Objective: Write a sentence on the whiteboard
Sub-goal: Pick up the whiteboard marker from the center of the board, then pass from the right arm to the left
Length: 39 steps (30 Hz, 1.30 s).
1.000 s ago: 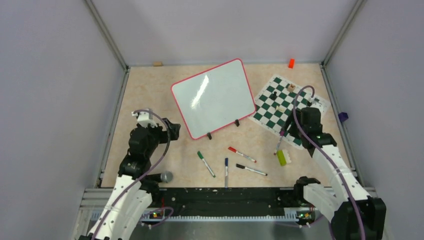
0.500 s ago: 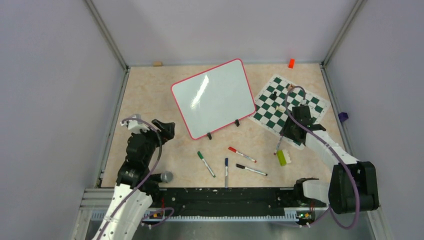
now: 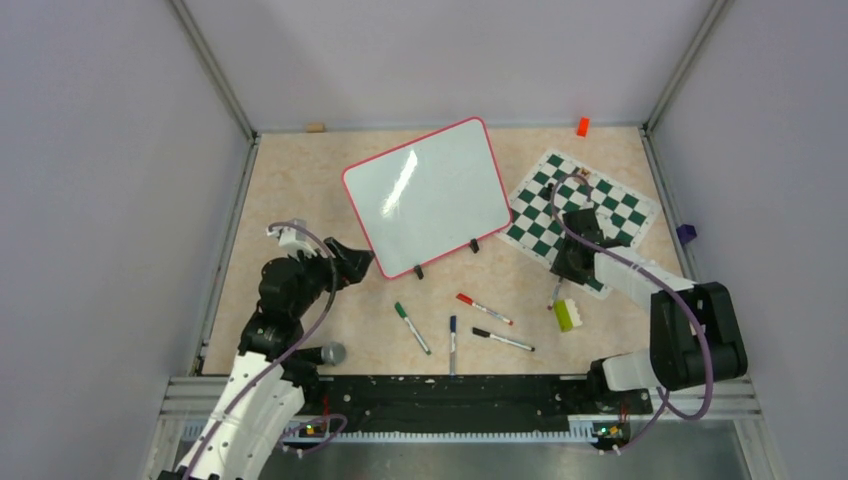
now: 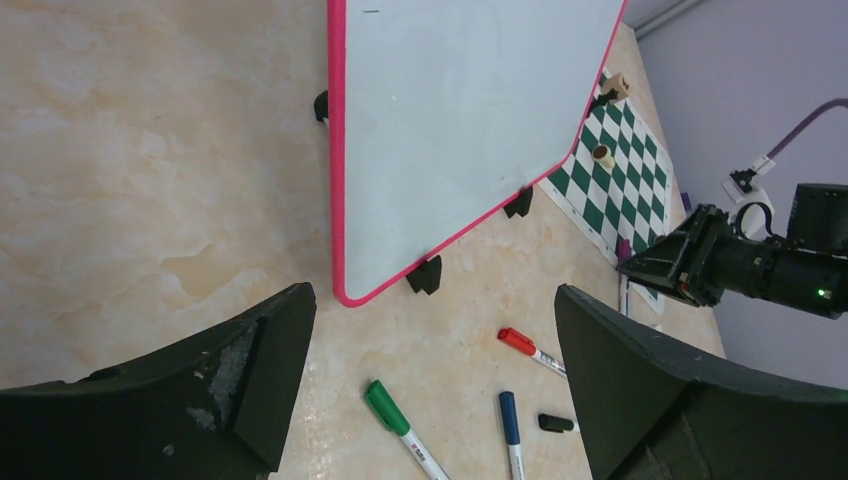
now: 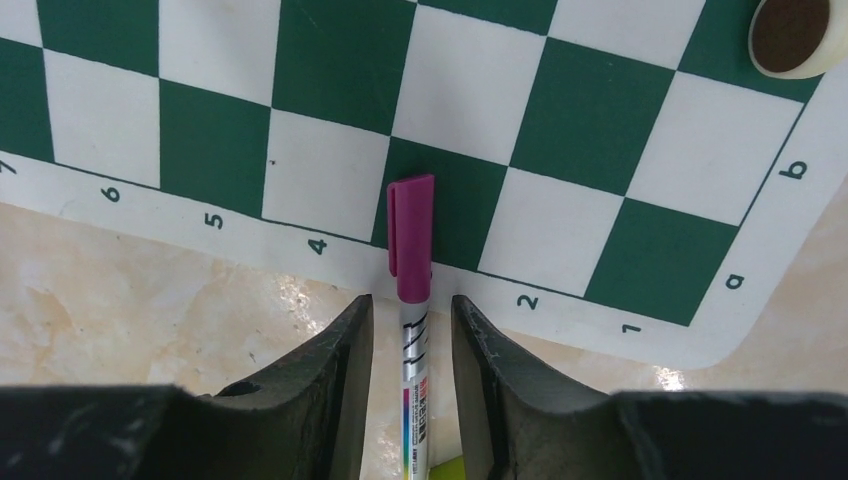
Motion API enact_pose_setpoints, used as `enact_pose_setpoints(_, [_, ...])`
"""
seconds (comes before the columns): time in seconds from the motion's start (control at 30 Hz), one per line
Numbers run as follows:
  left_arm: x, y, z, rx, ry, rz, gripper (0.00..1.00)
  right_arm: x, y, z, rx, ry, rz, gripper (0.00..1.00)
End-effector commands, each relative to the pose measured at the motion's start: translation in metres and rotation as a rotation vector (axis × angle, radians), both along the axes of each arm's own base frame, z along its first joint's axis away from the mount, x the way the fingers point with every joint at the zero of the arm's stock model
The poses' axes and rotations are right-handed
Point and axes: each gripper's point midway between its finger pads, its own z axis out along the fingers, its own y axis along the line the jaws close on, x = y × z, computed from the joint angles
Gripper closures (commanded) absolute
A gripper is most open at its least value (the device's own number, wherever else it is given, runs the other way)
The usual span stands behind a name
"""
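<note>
overhead view, left to right. my left gripper has swung from about 9 o'clock of the table in towards the near-left corner of the large glossy white whiteboard with the thin red-pink rim. it sits at roughly 10 o'clock of that corner, fingers spread wide and holding nothing. the whiteboard lies flat at mid-table, tilted, on two small black feet. its face shows no sentence, so i judge writing not yet begun.

at 6 o'clock of the board lie a green-capped marker, a blue-capped marker, a red-capped marker and a black-capped marker, all untouched.

at 4 o'clock of the board, my right gripper has dropped from a raised pose to the near edge of the green-and-white chequered chess mat. its fingers have narrowed around the white barrel of a purple-capped marker, and a thin gap shows on each side, so there is no pinch yet. the cap is on and rests on the mat. i judge the current step to be picking up the pen, with uncapping to follow.
</note>
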Motion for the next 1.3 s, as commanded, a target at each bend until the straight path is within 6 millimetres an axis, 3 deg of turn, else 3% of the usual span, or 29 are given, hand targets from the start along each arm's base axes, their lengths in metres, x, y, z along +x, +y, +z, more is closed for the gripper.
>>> enact_pose_setpoints(0.0, [0.000,-0.013,0.025,-0.005,-0.090,-0.090,0.06,0.014,0.006,0.004,0.017,-0.038,-0.018,0.67])
enact_pose_setpoints(0.07, [-0.001,-0.017,0.026,-0.010,-0.090,-0.112,0.06,0.012,0.006,0.000,0.016,-0.026,-0.016,0.70])
enact_pose_setpoints(0.2, [-0.006,-0.026,0.026,-0.032,-0.086,-0.174,0.07,0.013,0.008,0.006,0.021,-0.032,0.009,1.00])
enact_pose_setpoints(0.4, [-0.012,-0.054,0.041,-0.111,-0.083,-0.310,0.10,0.017,0.028,0.050,0.075,-0.114,0.196,1.00])
enact_pose_setpoints(0.67, [-0.020,-0.111,0.068,-0.216,-0.057,-0.426,0.13,-0.002,0.112,0.128,0.409,-0.373,0.614,1.00])
enact_pose_setpoints(0.87, [-0.012,-0.153,0.077,-0.259,0.005,-0.499,0.19,-0.031,0.168,0.177,0.514,-0.575,0.882,1.00])
enact_pose_setpoints(1.07, [-0.008,-0.194,0.086,-0.275,0.000,-0.563,0.20,-0.054,0.201,0.201,0.582,-0.624,1.057,1.00])
enact_pose_setpoints(1.27, [-0.008,-0.215,0.086,-0.274,0.003,-0.602,0.21,-0.061,0.211,0.205,0.592,-0.618,1.111,1.00])
